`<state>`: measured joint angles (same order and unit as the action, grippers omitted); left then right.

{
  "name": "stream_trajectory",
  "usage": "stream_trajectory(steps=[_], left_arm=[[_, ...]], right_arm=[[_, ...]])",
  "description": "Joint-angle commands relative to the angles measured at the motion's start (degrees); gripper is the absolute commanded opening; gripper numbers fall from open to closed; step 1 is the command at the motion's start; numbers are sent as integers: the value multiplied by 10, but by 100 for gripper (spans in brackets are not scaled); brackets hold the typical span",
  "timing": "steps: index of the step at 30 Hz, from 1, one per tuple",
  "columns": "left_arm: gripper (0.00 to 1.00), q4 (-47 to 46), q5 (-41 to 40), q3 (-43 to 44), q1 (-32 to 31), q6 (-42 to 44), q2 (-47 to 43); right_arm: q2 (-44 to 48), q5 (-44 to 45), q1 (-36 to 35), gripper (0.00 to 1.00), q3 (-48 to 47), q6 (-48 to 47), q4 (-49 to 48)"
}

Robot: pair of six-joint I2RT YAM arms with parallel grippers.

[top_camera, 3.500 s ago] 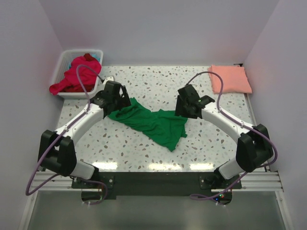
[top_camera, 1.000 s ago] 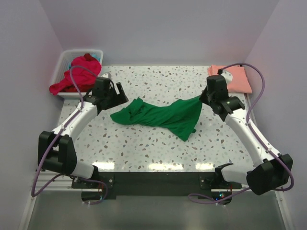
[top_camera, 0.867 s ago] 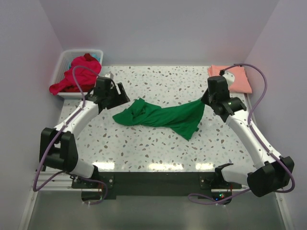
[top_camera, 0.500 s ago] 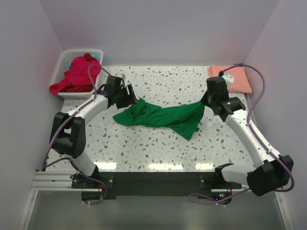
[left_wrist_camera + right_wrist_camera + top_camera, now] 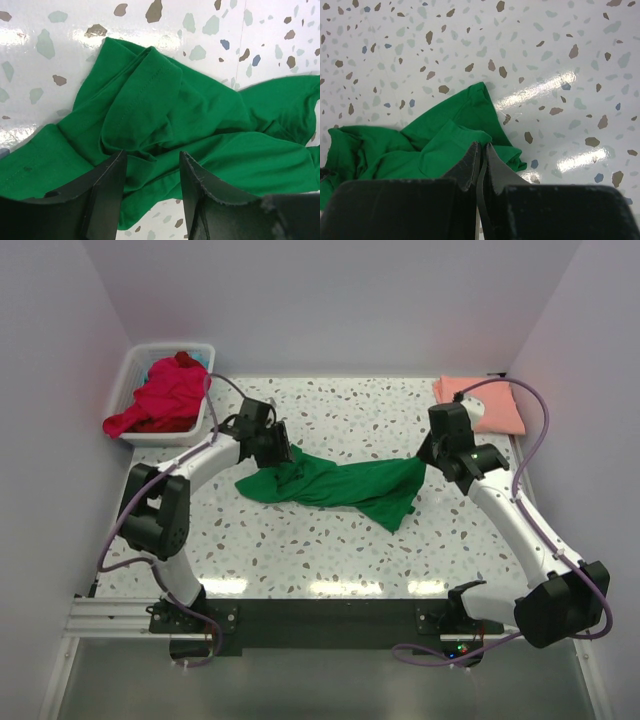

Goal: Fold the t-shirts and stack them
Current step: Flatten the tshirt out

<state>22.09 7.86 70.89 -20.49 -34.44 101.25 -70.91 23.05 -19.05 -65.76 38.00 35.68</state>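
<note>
Speckled table (image 5: 300,560) bears a green shirt (image 5: 340,485), its three o'clock edge clamped in the jaws of the right gripper (image 5: 481,146), seemingly to stretch it, while the left gripper (image 5: 151,154) straddles the nine o'clock bunch, jaws apart.

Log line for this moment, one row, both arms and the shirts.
left end effector: open over green shirt | right end effector: shut on green shirt | pink shirt: folded, far right | red shirts: in basket
</note>
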Motion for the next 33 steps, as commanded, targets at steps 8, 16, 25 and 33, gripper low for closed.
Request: stream_trajectory(steps=[8, 16, 25, 33], left_arm=[[48, 32, -33, 33, -15, 5, 15], [49, 59, -57, 47, -26, 9, 34], [51, 100, -132, 65, -39, 4, 52], [38, 122, -173, 73, -47, 3, 63]], right_arm=[[2, 14, 2, 0, 10, 9, -8], [1, 16, 2, 0, 12, 11, -9], [1, 18, 2, 0, 14, 10, -8], [-2, 18, 2, 0, 11, 11, -6]])
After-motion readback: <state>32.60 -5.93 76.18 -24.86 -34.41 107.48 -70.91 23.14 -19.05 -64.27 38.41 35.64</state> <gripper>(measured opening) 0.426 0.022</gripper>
